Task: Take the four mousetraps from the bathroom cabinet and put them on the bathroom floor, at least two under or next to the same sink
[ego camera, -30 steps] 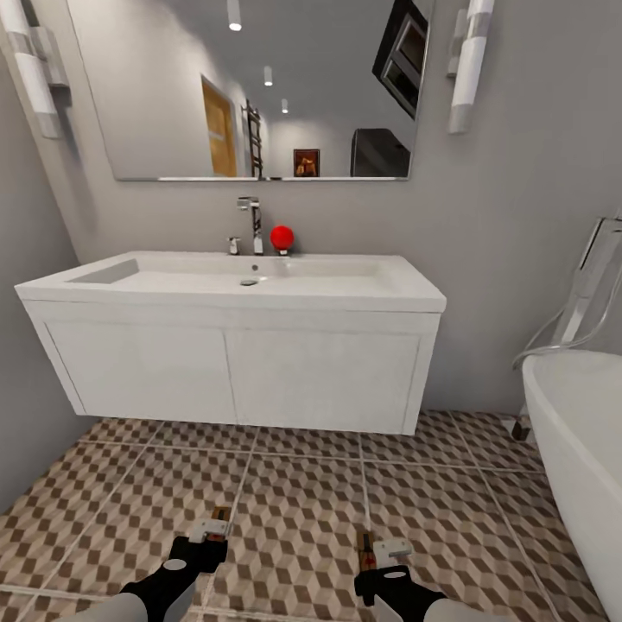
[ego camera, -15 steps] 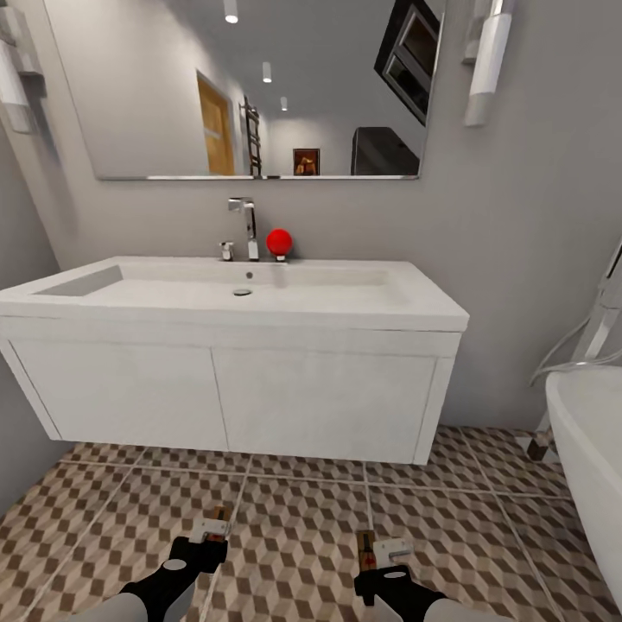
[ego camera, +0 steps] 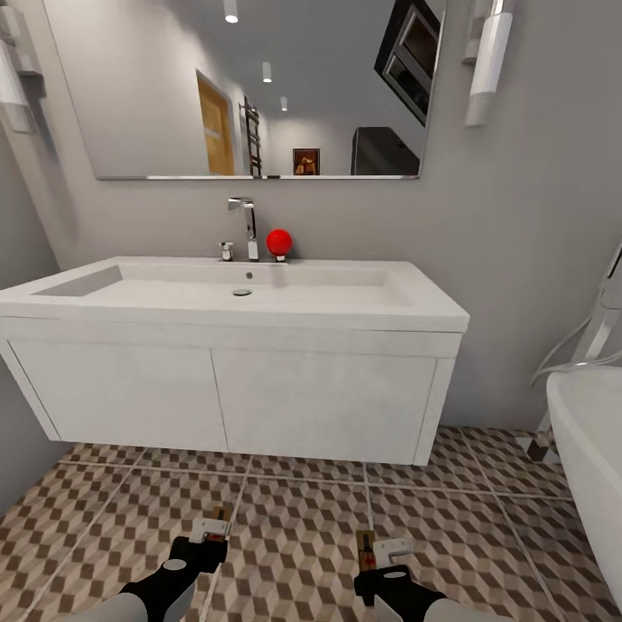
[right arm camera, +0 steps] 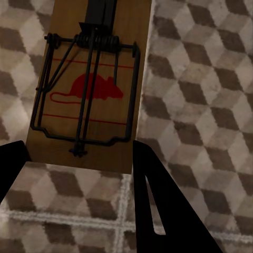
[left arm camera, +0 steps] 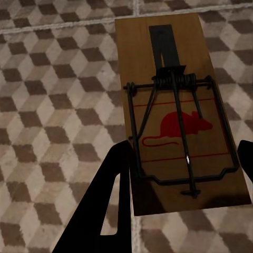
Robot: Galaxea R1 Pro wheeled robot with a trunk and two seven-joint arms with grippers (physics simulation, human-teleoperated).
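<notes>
Sitting between jaws: mousetrap [left arm camera: 179, 121], each gripper [ego camera: 210, 534].

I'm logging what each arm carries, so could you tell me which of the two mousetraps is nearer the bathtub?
The mousetrap in the right gripper: the mousetrap sits on the bathtub's side. The other mousetrap, in the left gripper, is farther away.

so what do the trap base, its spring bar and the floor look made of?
Held mousetrap: its base looks like matte wood, tan-brown with faint grain and a red printed mouse. Its spring bar: thin dark coiled wire, probably metal. Bathroom floor: looks like matte tile, with a printed cube pattern and pale grout lines.
</notes>
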